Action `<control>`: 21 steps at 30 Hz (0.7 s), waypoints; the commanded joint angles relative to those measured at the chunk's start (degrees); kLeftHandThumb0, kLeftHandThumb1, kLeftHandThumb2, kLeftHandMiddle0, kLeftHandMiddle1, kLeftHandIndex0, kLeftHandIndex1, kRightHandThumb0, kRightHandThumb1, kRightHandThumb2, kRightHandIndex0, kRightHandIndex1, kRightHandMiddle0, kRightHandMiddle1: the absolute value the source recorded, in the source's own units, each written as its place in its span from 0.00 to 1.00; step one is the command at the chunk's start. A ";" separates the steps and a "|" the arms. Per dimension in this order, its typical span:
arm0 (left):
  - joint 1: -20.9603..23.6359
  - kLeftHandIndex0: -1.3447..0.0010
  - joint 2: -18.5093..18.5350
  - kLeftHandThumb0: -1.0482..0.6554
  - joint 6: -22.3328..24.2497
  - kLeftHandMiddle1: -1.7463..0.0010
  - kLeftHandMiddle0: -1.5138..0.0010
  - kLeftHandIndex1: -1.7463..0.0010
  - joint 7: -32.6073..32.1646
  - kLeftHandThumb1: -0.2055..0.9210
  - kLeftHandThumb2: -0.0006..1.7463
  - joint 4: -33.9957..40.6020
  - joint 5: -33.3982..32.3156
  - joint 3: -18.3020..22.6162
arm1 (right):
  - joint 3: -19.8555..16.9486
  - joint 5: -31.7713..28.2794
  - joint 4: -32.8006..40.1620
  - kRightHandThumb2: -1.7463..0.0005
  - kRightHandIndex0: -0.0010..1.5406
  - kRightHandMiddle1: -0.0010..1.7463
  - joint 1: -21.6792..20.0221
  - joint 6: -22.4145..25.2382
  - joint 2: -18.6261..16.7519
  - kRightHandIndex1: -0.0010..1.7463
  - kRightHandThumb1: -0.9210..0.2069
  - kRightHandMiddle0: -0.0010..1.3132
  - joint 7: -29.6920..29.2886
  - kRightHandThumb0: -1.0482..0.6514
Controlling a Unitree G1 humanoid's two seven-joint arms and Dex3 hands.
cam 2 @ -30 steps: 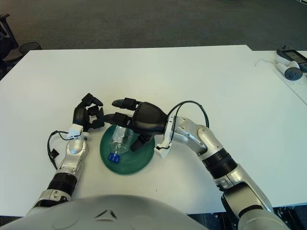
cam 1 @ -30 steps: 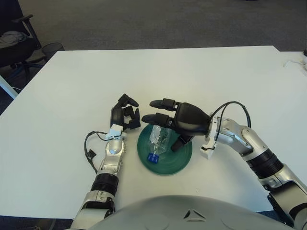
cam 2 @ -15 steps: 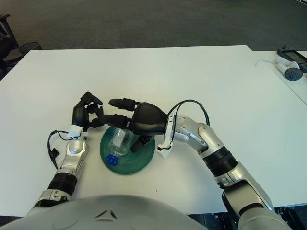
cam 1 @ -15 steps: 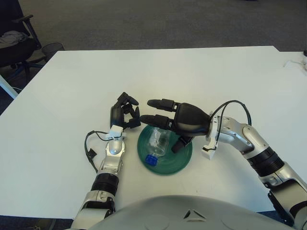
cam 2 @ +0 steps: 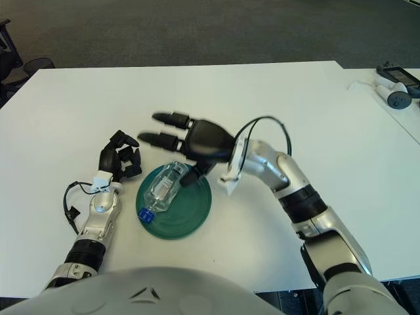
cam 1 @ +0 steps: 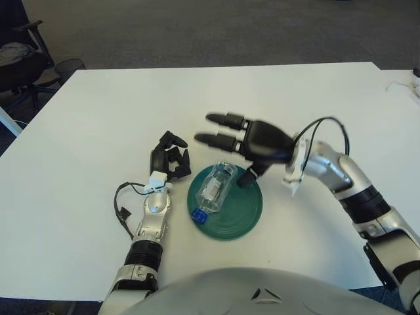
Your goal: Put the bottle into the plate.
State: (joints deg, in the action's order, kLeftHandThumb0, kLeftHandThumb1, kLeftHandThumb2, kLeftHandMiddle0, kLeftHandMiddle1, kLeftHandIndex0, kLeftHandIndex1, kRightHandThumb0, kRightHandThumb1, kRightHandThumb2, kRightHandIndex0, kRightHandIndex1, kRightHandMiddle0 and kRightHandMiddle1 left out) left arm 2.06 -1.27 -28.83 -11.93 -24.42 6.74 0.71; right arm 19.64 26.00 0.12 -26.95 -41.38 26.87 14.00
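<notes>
A white table (cam 1: 98, 105) fills most of the frame, its far edge running across the top against dark carpet; a green plate (cam 1: 241, 211) sits low in the centre of the frame; the right hand (cam 1: 252, 143) hangs above the plate's upper rim, reaching in from the right, its fingers (cam 1: 220, 119) stretched out towards the left and spread, grasping nothing, while the thumb points down near the plate's upper right rim; the left hand (cam 1: 169, 159) rests at centre left, just beside the plate's left edge, its fingers curled inward on nothing; the clear bottle (cam 1: 214, 186) lies on its side in the left half of the plate, tilted diagonally, its blue cap (cam 1: 197, 213) towards the lower left, just below the right hand's fingers and apart from them.
</notes>
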 commanded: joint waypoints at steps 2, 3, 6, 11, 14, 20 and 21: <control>-2.94 0.55 0.48 0.34 4.20 0.00 0.25 0.00 0.35 0.47 0.75 -0.97 0.78 -0.19 | -2.76 -10.54 -0.90 0.58 0.00 0.01 1.00 7.51 -4.49 0.00 0.00 0.01 1.39 0.03; -3.02 0.55 0.61 0.34 4.79 0.00 0.24 0.00 0.19 0.46 0.76 -0.72 1.19 -0.28 | -3.48 -12.09 -0.96 0.60 0.02 0.04 0.90 8.93 -5.14 0.00 0.00 0.02 1.42 0.05; -3.27 0.53 0.89 0.34 6.40 0.00 0.24 0.00 -0.26 0.44 0.77 0.13 2.17 -0.46 | -6.31 -16.78 -1.17 0.66 0.08 0.18 0.70 12.92 -8.25 0.01 0.00 0.01 0.00 0.10; -3.50 0.52 0.88 0.33 6.84 0.00 0.22 0.00 -0.13 0.42 0.79 0.53 1.81 -0.49 | -9.46 -20.93 1.20 0.73 0.16 0.33 4.70 19.25 -13.93 0.03 0.00 0.00 -3.73 0.15; -3.57 0.50 0.81 0.32 7.19 0.00 0.20 0.00 -1.92 0.39 0.81 0.69 3.22 -0.51 | -10.86 -21.99 2.01 0.74 0.19 0.40 6.95 22.83 -16.89 0.04 0.00 0.00 -6.30 0.15; -4.39 0.46 0.93 0.30 10.24 0.00 0.17 0.00 -3.33 0.33 0.86 3.33 5.18 -0.81 | -13.61 -22.89 -1.89 0.76 0.23 0.47 7.26 24.09 -22.65 0.05 0.00 0.00 -11.71 0.15; -4.53 0.45 0.85 0.30 10.57 0.00 0.17 0.00 -3.22 0.32 0.86 3.72 5.06 -0.81 | -13.95 -23.00 -2.46 0.77 0.23 0.47 7.18 24.20 -23.18 0.05 0.00 0.00 -12.07 0.15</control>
State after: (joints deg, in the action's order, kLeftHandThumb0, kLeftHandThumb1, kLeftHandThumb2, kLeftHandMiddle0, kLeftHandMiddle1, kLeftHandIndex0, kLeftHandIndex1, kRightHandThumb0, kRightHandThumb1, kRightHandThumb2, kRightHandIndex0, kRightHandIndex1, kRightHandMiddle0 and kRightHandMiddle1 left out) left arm 0.28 -1.03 -22.27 -15.15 -19.94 10.96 -0.07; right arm 7.33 4.35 -0.63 -19.16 -17.78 5.47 3.75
